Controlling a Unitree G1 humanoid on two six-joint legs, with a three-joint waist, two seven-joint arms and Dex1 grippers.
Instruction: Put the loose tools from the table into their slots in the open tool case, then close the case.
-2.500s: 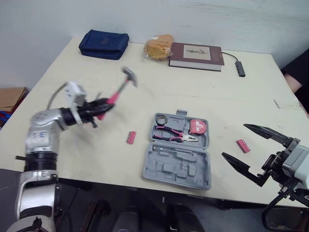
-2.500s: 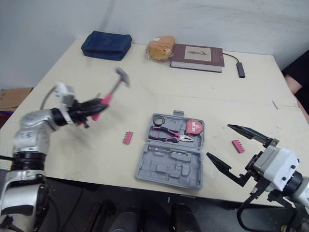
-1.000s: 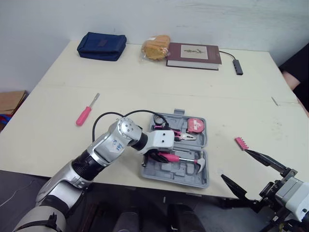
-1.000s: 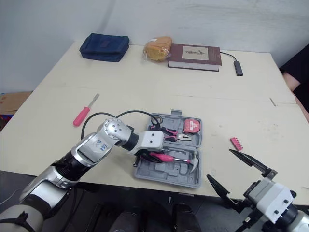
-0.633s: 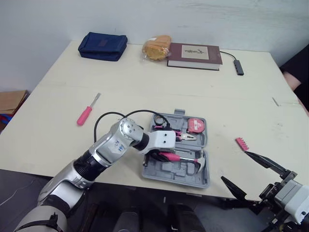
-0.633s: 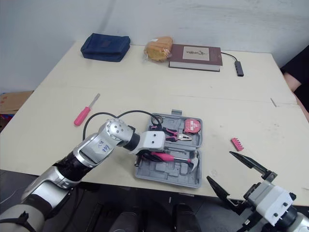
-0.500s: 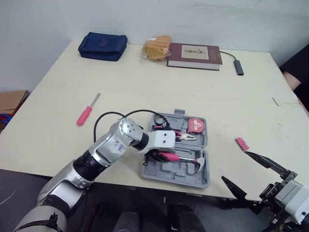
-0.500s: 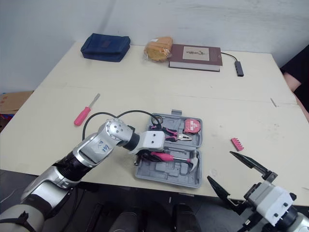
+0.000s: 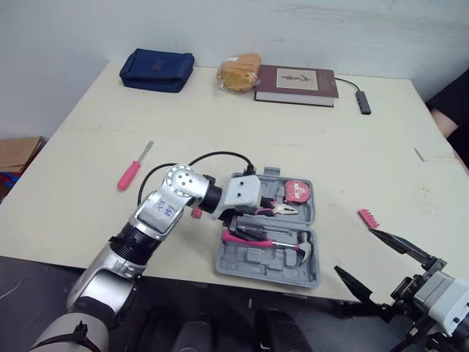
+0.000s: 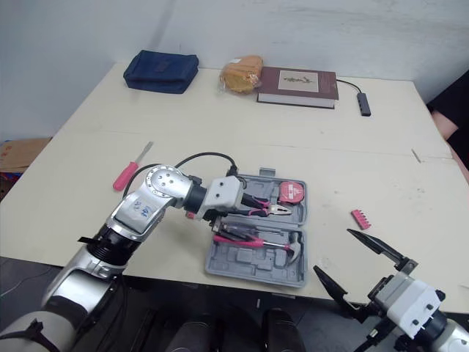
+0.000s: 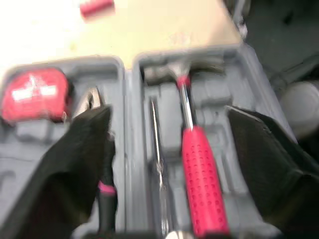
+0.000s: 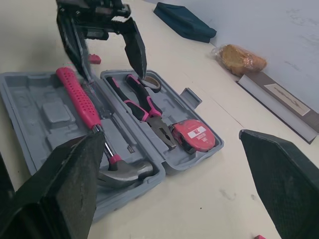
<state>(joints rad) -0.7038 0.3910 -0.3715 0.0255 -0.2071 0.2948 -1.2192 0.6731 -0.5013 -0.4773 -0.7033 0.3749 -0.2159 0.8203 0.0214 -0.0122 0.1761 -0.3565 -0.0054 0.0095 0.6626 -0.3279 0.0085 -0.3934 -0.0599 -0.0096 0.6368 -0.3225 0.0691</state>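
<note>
Grey tool case (image 9: 253,262); hammer (image 11: 199,174) with a pink dimpled grip — pliers (image 9: 268,210) pink-and-black, tape measure (image 9: 297,192) red. Pink screwdriver (image 9: 130,174), navy pouch (image 9: 157,68), maroon book (image 9: 297,76), cream table (image 9: 220,125).

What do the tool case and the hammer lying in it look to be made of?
Tool case: looks like grey moulded plastic with a matte finish, judging by the shaped recesses for each tool. Hammer: the pink grip has a dimpled texture, so it is probably rubber or soft plastic. The shaft and head look like polished steel, going by their bright sheen.
</note>
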